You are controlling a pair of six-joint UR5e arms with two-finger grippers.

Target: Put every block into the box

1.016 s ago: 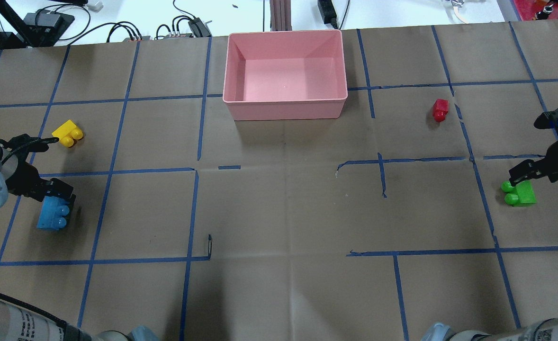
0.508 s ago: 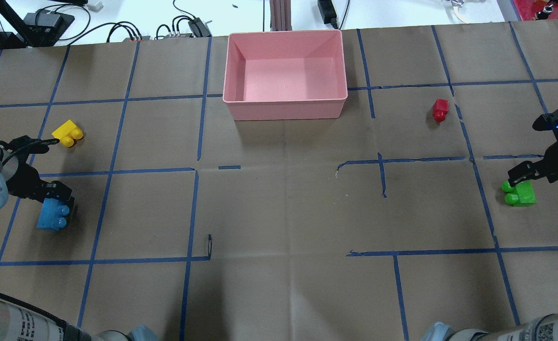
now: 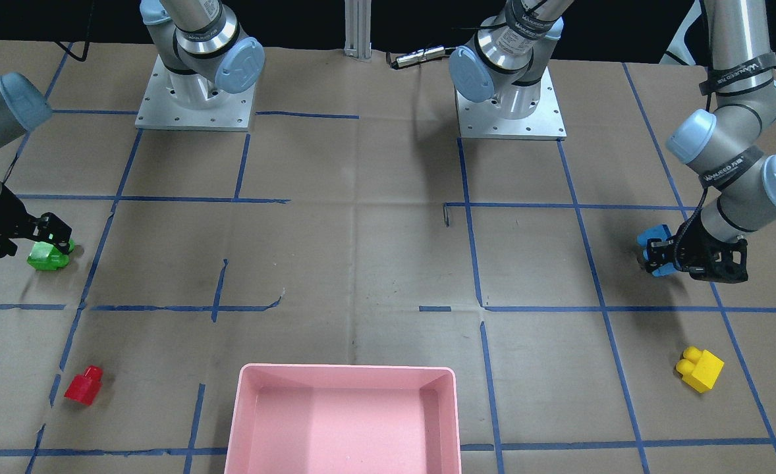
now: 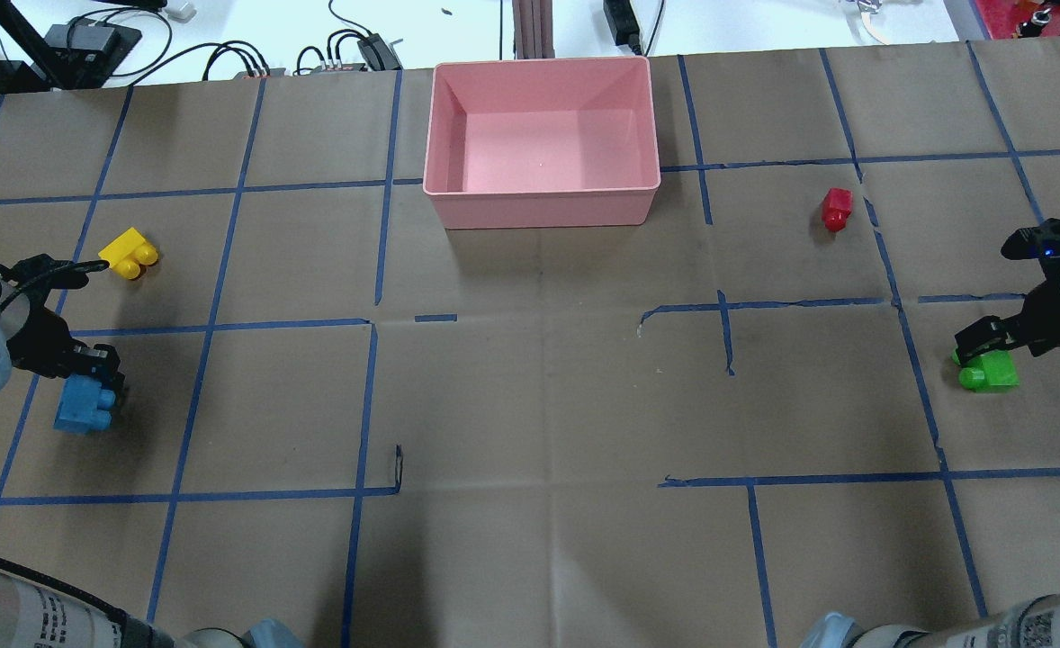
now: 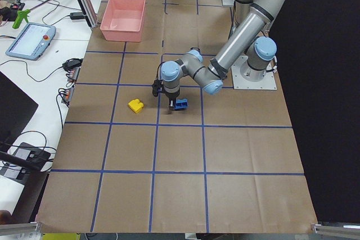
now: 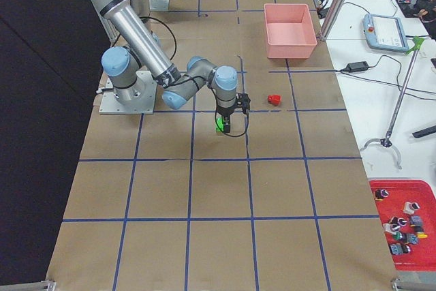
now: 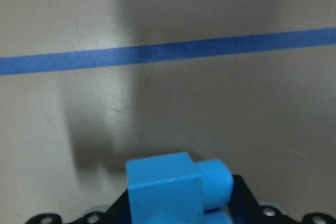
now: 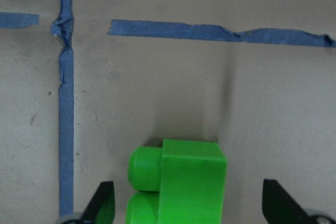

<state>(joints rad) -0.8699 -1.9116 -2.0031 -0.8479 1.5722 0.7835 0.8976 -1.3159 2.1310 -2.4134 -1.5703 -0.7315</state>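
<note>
My left gripper point(image 4: 91, 382) is shut on the light blue block point(image 4: 83, 408) and holds it on the paper; the block fills the bottom of the left wrist view point(image 7: 168, 190). My right gripper point(image 4: 985, 353) is open, its fingers point(image 8: 105, 203) standing wide on either side of the light green block point(image 8: 184, 182), which lies on the table point(image 4: 991, 371). The yellow block point(image 4: 130, 254) lies far left, beyond my left gripper. The small red block point(image 4: 837, 209) lies right of the pink box point(image 4: 539, 209), which stands empty at the far middle.
Blue tape lines grid the brown paper. Cables and power boxes point(image 4: 89, 40) lie beyond the far table edge. The arm bases point(image 3: 194, 99) stand on the robot's side of the table.
My left gripper has moved a little left with the blue block in it. My right gripper has shifted slightly toward the near side over the green block, which has stayed put.
</note>
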